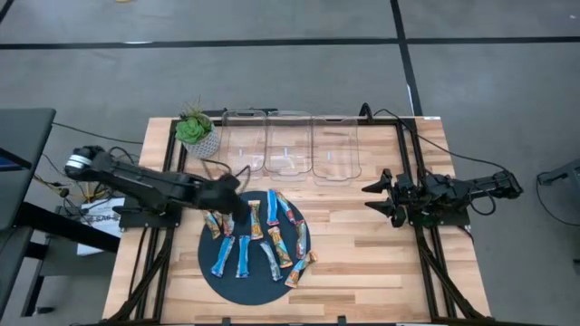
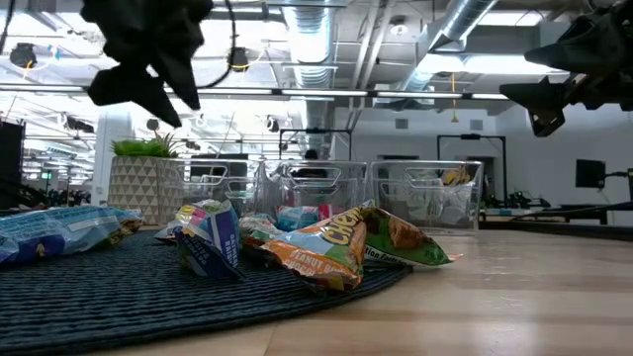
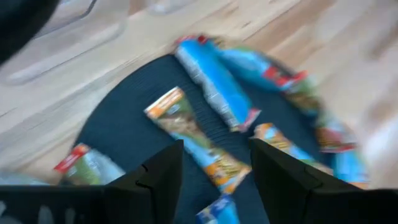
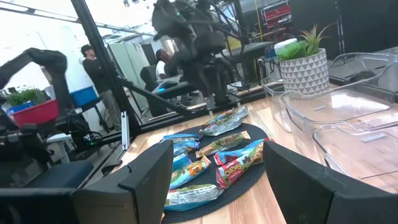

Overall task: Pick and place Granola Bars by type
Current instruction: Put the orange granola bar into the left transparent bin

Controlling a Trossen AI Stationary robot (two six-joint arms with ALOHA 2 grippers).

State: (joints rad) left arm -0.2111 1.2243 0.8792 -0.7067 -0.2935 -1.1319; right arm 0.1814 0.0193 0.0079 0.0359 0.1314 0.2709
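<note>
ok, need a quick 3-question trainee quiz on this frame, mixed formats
1. True or false: the three clear bins already hold sorted granola bars.
2. Which gripper is over the dark mat?
A. left gripper
B. right gripper
C. both
3. Fill in: the potted plant stands at the table's back edge, beside the ___ bin of the row.

Key:
1. False: the bins look empty in the high view; the bars lie on the mat.
2. A: it hangs open above the bars, holding nothing; the right gripper waits open off to the mat's right.
3. Leftmost.
</note>
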